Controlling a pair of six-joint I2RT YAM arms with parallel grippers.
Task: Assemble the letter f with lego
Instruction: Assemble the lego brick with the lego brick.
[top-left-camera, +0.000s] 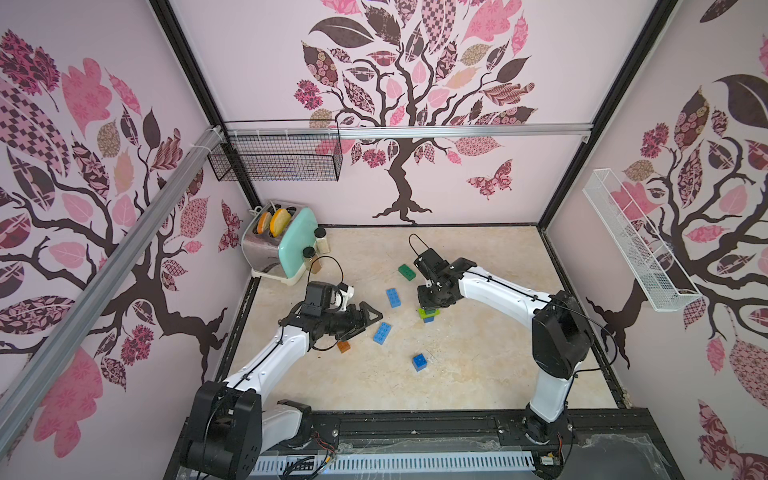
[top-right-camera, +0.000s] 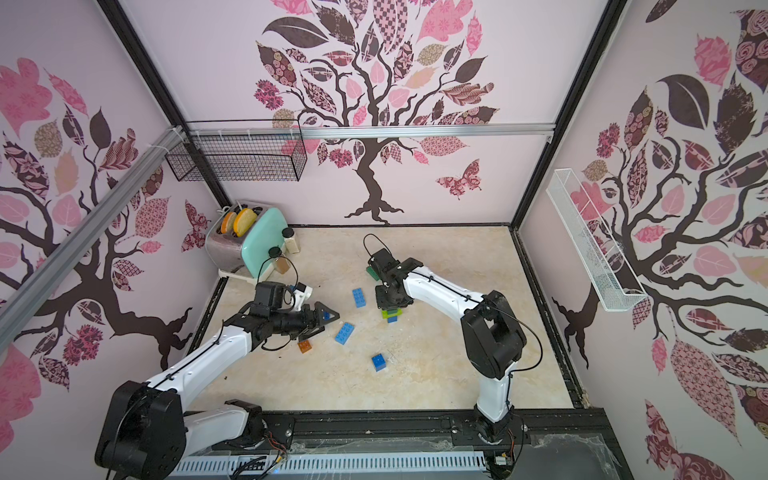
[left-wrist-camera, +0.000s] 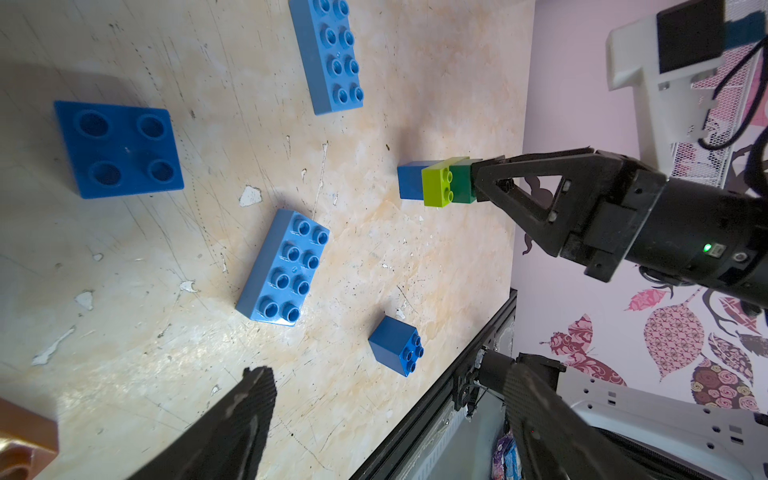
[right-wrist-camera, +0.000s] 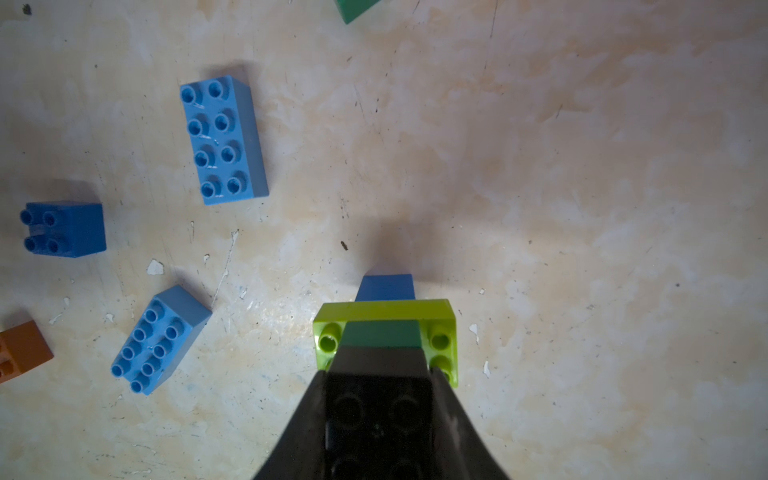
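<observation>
Gripping: right gripper (right-wrist-camera: 378, 374) is clamping black brick (right-wrist-camera: 378, 411) between its fingers
Stack: dark green brick (right-wrist-camera: 382, 334), lime brick (right-wrist-camera: 386, 311), blue brick (right-wrist-camera: 386, 289) are sitting directly under those fingertips
Left gripper (top-left-camera: 363, 324): is hanging spread wide, holding nothing; light blue brick (left-wrist-camera: 286, 266) is lying ahead of its fingertips

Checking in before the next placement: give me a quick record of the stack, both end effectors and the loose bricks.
stack, bottom to top: blue base brick, lime green brick, dark green square brick
right end effector: shut on black brick, over the stack top; seating unclear
left end effector: open, holding nothing
loose: two light blue bricks, two blue square bricks, brown brick, dark green oblong brick
</observation>
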